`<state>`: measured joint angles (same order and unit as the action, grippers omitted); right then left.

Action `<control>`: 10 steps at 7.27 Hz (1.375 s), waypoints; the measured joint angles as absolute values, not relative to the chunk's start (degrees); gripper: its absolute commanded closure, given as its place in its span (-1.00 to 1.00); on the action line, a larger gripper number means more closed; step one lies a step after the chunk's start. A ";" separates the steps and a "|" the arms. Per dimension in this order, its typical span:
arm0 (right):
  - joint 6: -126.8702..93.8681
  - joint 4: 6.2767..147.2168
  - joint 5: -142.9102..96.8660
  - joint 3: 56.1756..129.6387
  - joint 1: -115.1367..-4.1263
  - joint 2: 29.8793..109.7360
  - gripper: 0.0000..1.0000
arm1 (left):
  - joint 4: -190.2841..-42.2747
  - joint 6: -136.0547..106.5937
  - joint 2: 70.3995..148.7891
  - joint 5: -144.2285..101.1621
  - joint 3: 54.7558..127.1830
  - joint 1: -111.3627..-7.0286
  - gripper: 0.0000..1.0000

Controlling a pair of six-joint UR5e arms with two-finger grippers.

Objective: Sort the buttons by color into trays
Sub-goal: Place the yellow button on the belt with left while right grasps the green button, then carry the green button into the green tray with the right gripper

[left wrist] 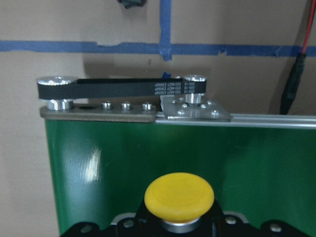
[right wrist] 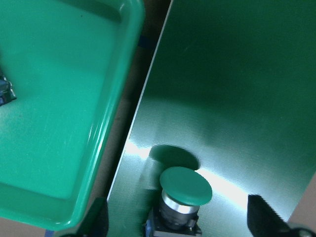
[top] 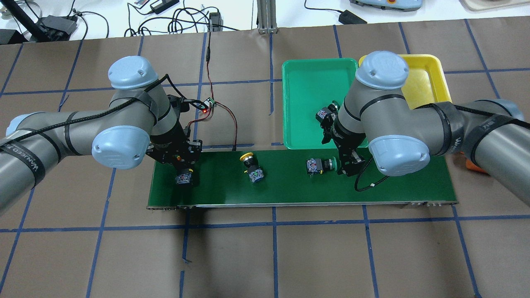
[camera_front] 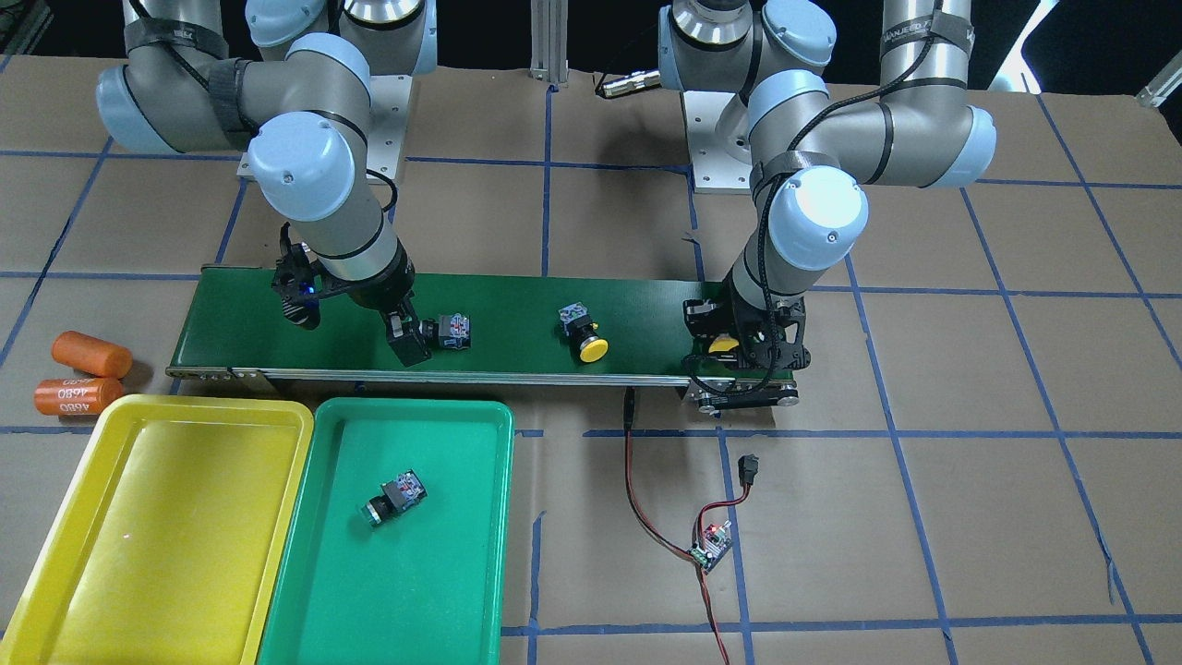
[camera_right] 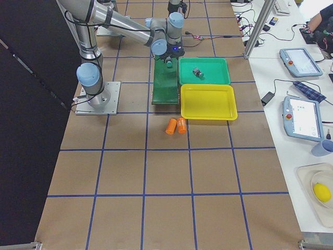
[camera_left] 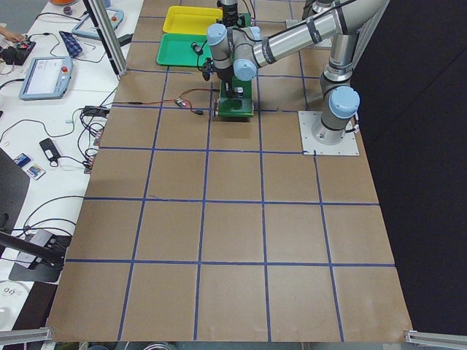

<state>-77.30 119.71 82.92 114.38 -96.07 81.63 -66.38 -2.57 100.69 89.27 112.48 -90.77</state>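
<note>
My left gripper (camera_front: 741, 356) is at the belt's end and looks shut on a yellow button (left wrist: 178, 195), whose cap shows between the fingers (camera_front: 723, 344). My right gripper (top: 350, 163) is open, with its fingers on either side of a green button (right wrist: 185, 184) that lies on the belt (top: 321, 165). A second yellow button (camera_front: 586, 337) lies free mid-belt. Another green button (camera_front: 395, 497) lies in the green tray (camera_front: 416, 591). The yellow tray (camera_front: 185, 517) beside it holds nothing.
The buttons lie on a long dark-green conveyor belt (camera_front: 517, 309). Two orange cylinders (camera_front: 90, 354) lie beyond the belt's end near the yellow tray. A small control board (camera_front: 711, 545) with red and black wires lies on the brown table.
</note>
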 measured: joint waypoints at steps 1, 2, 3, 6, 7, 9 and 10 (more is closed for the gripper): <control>-77.33 119.77 82.92 114.52 -96.11 81.60 -1.00 | -65.17 -2.62 100.54 89.34 112.40 -90.48 -1.00; -77.34 119.77 82.95 114.57 -96.13 81.55 -1.00 | -64.95 -2.83 99.82 89.33 111.95 -90.36 -1.00; -77.30 119.78 82.99 114.57 -96.15 81.29 -1.00 | -65.98 -3.08 98.32 89.29 110.73 -90.37 -1.00; -77.13 120.75 83.74 114.63 -96.15 79.88 0.58 | -78.78 -2.99 92.60 89.41 101.05 -90.94 -1.00; -77.08 120.85 83.62 114.80 -96.14 79.78 1.00 | -84.68 -2.73 90.34 89.52 97.81 -90.99 -1.00; -76.57 120.80 83.15 115.08 -96.08 79.77 1.00 | -89.64 -2.57 86.10 90.52 94.73 -90.94 -1.00; -76.31 120.81 83.04 115.01 -96.07 79.94 1.00 | -90.42 -2.56 85.53 90.84 94.37 -90.82 -1.00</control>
